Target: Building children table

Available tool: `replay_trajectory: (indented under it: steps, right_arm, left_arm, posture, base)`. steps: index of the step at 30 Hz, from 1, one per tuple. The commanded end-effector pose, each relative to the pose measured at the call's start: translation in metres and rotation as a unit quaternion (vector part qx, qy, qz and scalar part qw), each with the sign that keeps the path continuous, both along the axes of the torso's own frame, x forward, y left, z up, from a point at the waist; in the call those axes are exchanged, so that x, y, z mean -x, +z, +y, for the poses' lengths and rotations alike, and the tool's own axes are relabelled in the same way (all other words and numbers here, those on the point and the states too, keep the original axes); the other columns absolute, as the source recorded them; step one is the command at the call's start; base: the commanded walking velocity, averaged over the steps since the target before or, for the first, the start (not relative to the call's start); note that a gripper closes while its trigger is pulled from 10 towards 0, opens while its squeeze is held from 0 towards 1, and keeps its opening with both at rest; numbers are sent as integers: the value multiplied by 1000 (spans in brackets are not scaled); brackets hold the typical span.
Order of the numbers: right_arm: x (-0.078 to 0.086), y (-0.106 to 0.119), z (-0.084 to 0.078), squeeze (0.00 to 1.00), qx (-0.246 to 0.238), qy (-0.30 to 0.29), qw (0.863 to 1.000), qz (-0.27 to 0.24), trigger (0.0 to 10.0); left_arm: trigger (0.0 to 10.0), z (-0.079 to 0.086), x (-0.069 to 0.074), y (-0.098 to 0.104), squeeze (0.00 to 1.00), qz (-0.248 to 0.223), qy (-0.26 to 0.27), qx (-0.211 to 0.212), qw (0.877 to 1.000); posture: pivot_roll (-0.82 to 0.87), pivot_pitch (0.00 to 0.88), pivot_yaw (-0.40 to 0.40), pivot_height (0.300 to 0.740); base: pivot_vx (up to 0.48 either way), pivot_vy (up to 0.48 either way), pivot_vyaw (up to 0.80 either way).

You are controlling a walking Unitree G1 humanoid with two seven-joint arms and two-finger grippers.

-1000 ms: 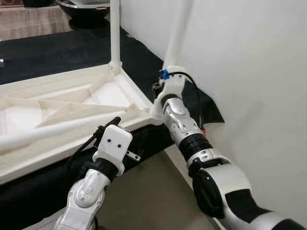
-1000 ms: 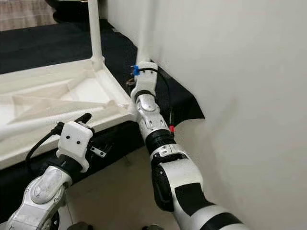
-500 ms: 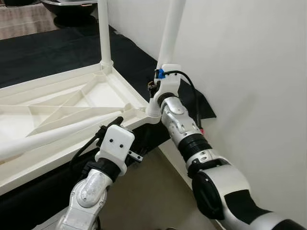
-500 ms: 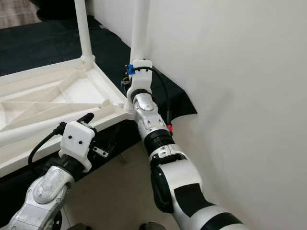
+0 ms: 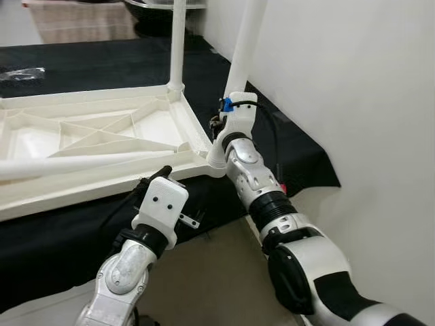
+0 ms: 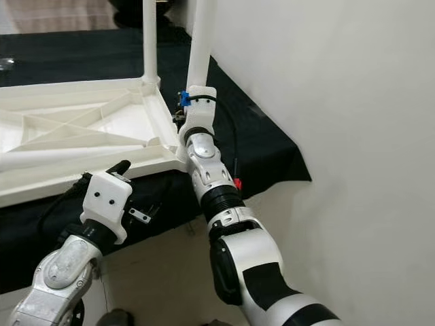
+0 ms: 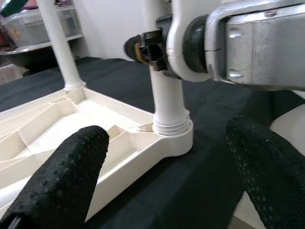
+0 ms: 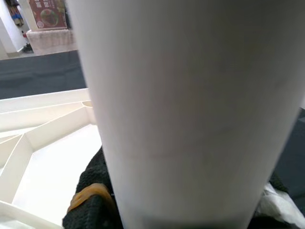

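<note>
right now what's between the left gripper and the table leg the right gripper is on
Bare black cloth and the corner of the upturned tabletop, seen in the left wrist view. The left gripper is open, apart from the leg; the right gripper is at that leg.

The light is bright and even, and the head pictures are slightly soft. The white wall (image 5: pixel 367 102) looks soft with no glare. Up close, the white leg (image 8: pixel 186 109) is blurry, with dark shade below.

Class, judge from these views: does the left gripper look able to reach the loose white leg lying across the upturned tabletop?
Probably yes. The left gripper is open at the tabletop edge, and the loose leg lies just beyond it with nothing between.
</note>
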State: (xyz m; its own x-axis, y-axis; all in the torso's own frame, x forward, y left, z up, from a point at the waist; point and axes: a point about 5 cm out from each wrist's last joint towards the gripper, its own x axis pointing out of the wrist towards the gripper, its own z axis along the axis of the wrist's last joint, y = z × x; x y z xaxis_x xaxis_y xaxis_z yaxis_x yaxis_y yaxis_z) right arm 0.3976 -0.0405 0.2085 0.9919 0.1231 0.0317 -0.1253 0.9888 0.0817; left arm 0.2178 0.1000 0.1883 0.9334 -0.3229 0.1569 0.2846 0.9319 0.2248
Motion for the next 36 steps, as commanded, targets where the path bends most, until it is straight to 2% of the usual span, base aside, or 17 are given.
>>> replay_trajectory:
  steps: [1,4,7,9,11,14,16,17,26,27,28,29,30,32,34,36]
  right_arm:
    - [-2,12,1,0,11,0,1000,-15,10000]
    - [-1,13,3,0,7,5,1000,-20,10000]
    - [2,11,9,0,-27,67,997,-23,10000]
    - [3,9,10,0,-23,84,996,-20,10000]
    - [2,5,7,0,9,90,996,-20,10000]
    - [2,0,5,0,-2,96,995,-3,10000]
    - [2,1,3,0,-4,99,995,-15,10000]
    - [3,0,1,1000,-13,101,995,-14,10000]
    - [4,1,-1,1000,-25,107,994,-19,10000]
    - [4,2,-1,922,-26,112,993,-20,10000]
    - [4,2,-1,922,-26,112,993,-20,10000]
    - [4,3,-3,0,-21,116,993,-23,10000]
    - [5,4,-9,0,-8,112,993,-28,10000]
    - [5,4,-9,0,-8,112,993,-28,10000]
    - [6,3,-21,0,-5,99,994,-36,10000]
    - [6,3,-21,0,-5,99,994,-36,10000]
  left_arm:
    - [10000,0,-1,-3,0,8,2,-1,1000]
    - [10000,-1,-1,-3,0,7,2,-1,1000]
    - [10000,-1,-1,-3,0,7,1,-1,1000]
    - [10000,-1,-1,-3,0,7,1,-1,1000]
    - [10000,-1,-1,-3,0,8,1,-1,1000]
    - [10000,-1,-1,-3,0,9,1,0,1000]
    - [10000,-1,-1,-4,0,9,2,0,1000]
    - [10000,-1,-1,-4,0,9,1,-1,1000]
    - [10000,-1,-2,-4,0,10,1,-1,1000]
    - [10000,-1,-2,-4,0,9,1,-1,1000]
    - [10000,-1,-2,-4,0,9,1,-1,1000]
    - [10000,-1,-2,-4,0,10,1,-1,1000]
    - [10000,0,-2,-4,0,10,2,-1,1000]
    - [10000,0,-2,-4,0,10,2,-1,1000]
    - [10000,0,-2,-5,0,11,2,-2,1000]
    - [10000,0,-2,-5,0,11,2,-2,1000]
  posture:
    - [70,65,-125,740]
    - [68,68,-122,740]
    - [68,69,-123,740]
    - [69,68,-123,740]
    - [69,69,-123,740]
    - [68,70,-121,740]
    - [69,69,-124,740]
    - [69,69,-124,740]
    - [68,70,-122,740]
    - [68,70,-122,740]
    - [68,70,-122,740]
    - [65,69,-121,740]
    - [65,69,-121,740]
    - [65,69,-121,740]
    - [65,69,-121,740]
    - [65,69,-121,740]
  base:
    - [0,0,0]
    - [0,0,0]
    - [0,0,0]
    - [0,0,0]
    - [0,0,0]
    - [0,0,0]
    - [0,0,0]
    - [0,0,0]
    - [0,0,0]
    - [0,0,0]
    - [0,0,0]
    - [0,0,0]
    - [0,0,0]
    - [0,0,0]
    - [0,0,0]
    - [0,0,0]
